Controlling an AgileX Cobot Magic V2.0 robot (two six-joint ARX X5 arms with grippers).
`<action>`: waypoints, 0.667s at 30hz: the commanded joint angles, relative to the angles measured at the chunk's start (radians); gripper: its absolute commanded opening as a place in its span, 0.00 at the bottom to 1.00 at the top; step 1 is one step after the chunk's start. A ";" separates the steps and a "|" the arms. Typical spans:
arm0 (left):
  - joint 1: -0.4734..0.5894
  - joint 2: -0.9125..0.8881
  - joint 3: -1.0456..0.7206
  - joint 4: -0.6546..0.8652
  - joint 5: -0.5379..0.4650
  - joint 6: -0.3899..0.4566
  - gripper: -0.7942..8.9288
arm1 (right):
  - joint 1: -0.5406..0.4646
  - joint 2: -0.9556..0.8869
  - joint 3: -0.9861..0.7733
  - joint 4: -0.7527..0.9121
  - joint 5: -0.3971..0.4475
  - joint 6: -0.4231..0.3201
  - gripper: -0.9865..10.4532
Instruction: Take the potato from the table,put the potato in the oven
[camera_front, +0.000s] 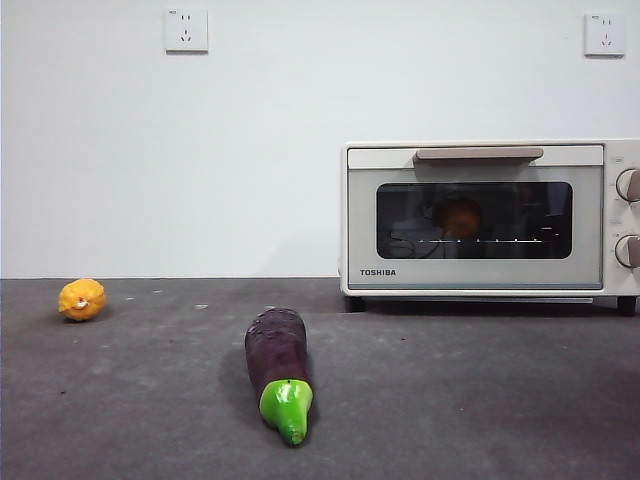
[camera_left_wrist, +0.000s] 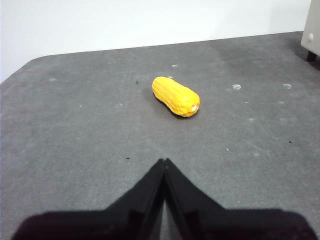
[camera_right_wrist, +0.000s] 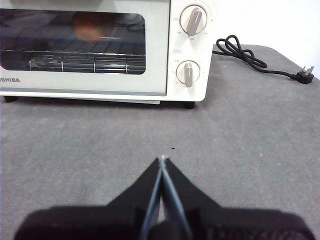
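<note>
Potato (camera_front: 461, 217) sits on the rack inside the oven (camera_front: 480, 270), door closed. I read both left gripper (camera_left_wrist: 164, 162) and right gripper (camera_right_wrist: 162, 160) with jaws pressed together, empty, over the table (camera_front: 450, 400).

Colours and patterns around the cream-white oven

The oven (camera_front: 480, 215) is cream-white with a dark glass door, a beige handle and black TOSHIBA letters; inside it, behind the glass, the potato (camera_front: 460, 216) looks orange-brown. The table (camera_front: 450, 400) under the oven is dark grey and mottled with pale specks. Well apart from the oven lie a dark purple eggplant (camera_front: 277, 347) with a bright green stem and a yellow-orange knobbly fruit (camera_front: 82, 299).
</note>
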 joint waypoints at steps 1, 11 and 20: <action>0.003 0.001 -0.010 0.007 -0.002 -0.005 0.08 | 0.000 -0.002 -0.010 0.007 -0.002 0.011 0.09; 0.003 0.001 -0.010 0.007 -0.002 -0.005 0.08 | 0.000 -0.002 -0.010 0.007 -0.002 0.011 0.09; 0.003 0.001 -0.010 0.007 -0.002 -0.005 0.08 | 0.000 -0.002 -0.010 0.007 -0.002 0.011 0.09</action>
